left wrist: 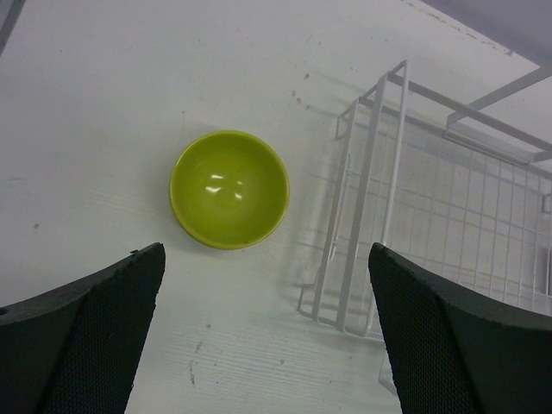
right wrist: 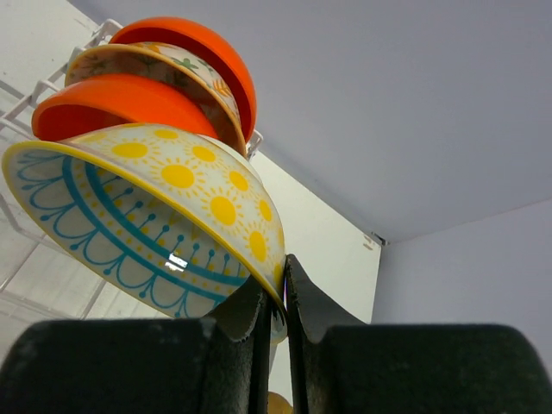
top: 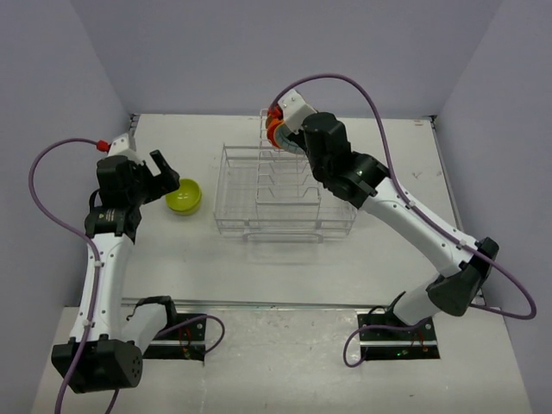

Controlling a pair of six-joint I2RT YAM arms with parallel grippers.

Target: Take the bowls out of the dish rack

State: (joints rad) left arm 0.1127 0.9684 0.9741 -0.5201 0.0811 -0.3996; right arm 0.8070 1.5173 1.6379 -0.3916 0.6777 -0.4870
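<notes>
A cream bowl patterned with yellow suns and blue arcs (right wrist: 164, 207) stands on edge at the front of a tight row. Behind it are an orange-red bowl (right wrist: 121, 99), a cream flower-patterned bowl (right wrist: 164, 65) and a second orange-red bowl (right wrist: 203, 47). The row sits at the far end of the white wire dish rack (top: 276, 185). The right gripper (right wrist: 285, 276) is pinched shut on the sun bowl's rim. A lime-green round bowl (left wrist: 228, 188) rests upright on the white table (top: 259, 267), just left of the rack and apart from it. The left gripper (left wrist: 266, 259) hovers above this bowl, jaws spread wide and holding nothing.
</notes>
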